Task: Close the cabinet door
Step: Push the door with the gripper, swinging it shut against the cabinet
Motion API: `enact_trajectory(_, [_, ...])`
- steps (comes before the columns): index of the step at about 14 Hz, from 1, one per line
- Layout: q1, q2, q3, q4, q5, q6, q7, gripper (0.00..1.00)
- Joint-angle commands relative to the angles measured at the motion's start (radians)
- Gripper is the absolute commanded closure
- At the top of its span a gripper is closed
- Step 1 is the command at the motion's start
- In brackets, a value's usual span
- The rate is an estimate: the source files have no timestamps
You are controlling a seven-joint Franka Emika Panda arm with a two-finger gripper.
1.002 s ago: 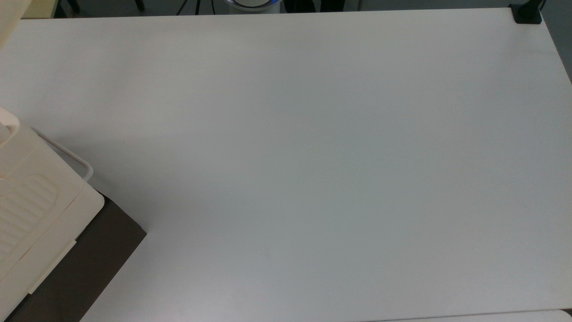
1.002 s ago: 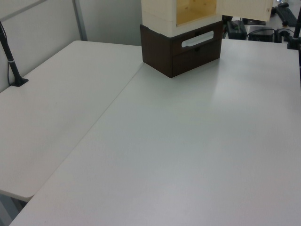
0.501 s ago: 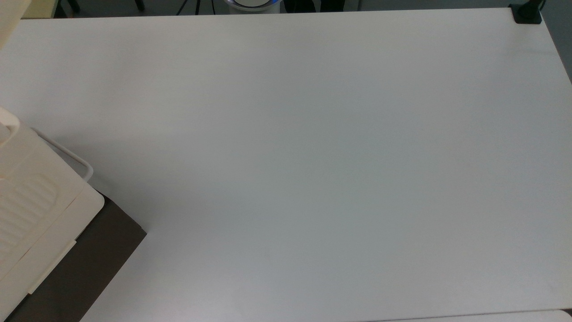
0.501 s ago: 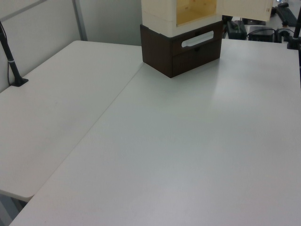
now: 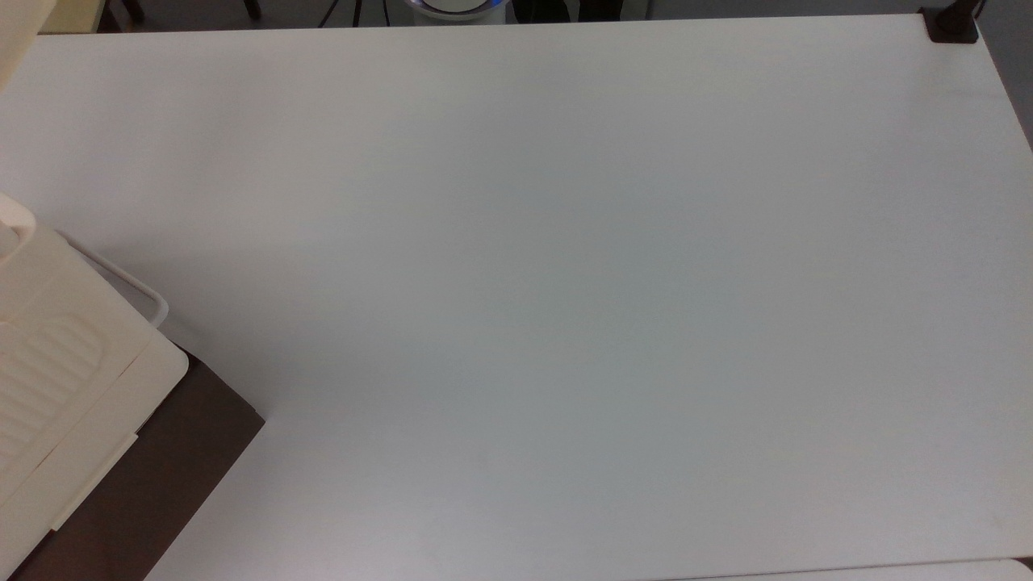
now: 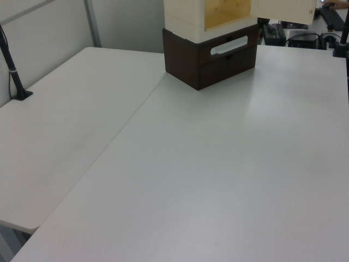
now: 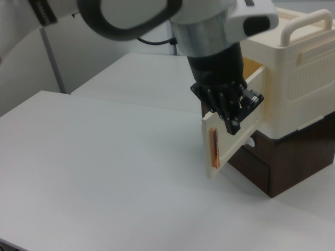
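Note:
The cabinet door (image 7: 227,144) is a plain cream panel with a thin orange-brown strip on its edge. It stands swung open from the cream cabinet (image 7: 298,89) in the right view. My gripper (image 7: 236,111), black on a white arm, is right at the door's upper edge, on its outer side. In the left view the door (image 6: 286,10) sticks out to the right of the cabinet's open, wood-coloured inside (image 6: 228,12). The ribbed cabinet top (image 5: 48,363) sits at the top view's lower left.
The cabinet stands on a dark brown drawer base (image 6: 210,60) with a white handle (image 6: 229,45); the same base (image 5: 161,476) and a thin white rail (image 5: 121,282) appear from above. A wide white table (image 5: 565,282) spreads out around it. A black post (image 6: 13,71) stands at the left view's left.

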Motion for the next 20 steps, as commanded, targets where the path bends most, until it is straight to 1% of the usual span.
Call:
enact_trajectory(1, [0.030,-0.010,0.006,-0.038,0.116,0.023,-0.010,1.00])
enact_trajectory(3, [0.034,-0.011,0.006,-0.049,0.217,0.023,-0.010,1.00])
enact_trajectory(4, [0.050,-0.011,0.012,-0.049,0.250,0.018,-0.008,1.00])
enact_trajectory(6, [0.115,-0.010,0.014,-0.068,0.250,0.026,0.010,1.00])
enact_trajectory(9, [0.187,0.016,0.014,-0.067,0.244,0.048,0.047,0.99])
enact_trajectory(10, [0.226,0.016,0.014,-0.073,0.245,0.109,0.064,0.99])
enact_trajectory(13, [0.305,0.058,0.015,-0.076,0.249,0.251,0.168,0.99])
enact_trajectory(14, [0.342,0.081,0.015,-0.076,0.249,0.338,0.200,0.99])
enact_trajectory(15, [0.363,0.104,0.018,-0.076,0.250,0.422,0.232,0.99])
enact_trajectory(16, [0.369,0.124,0.032,-0.076,0.249,0.488,0.265,0.99])
enact_trajectory(17, [0.368,0.130,0.041,-0.076,0.249,0.512,0.269,0.99])
enact_trajectory(20, [0.371,0.141,0.044,-0.076,0.249,0.515,0.270,0.99])
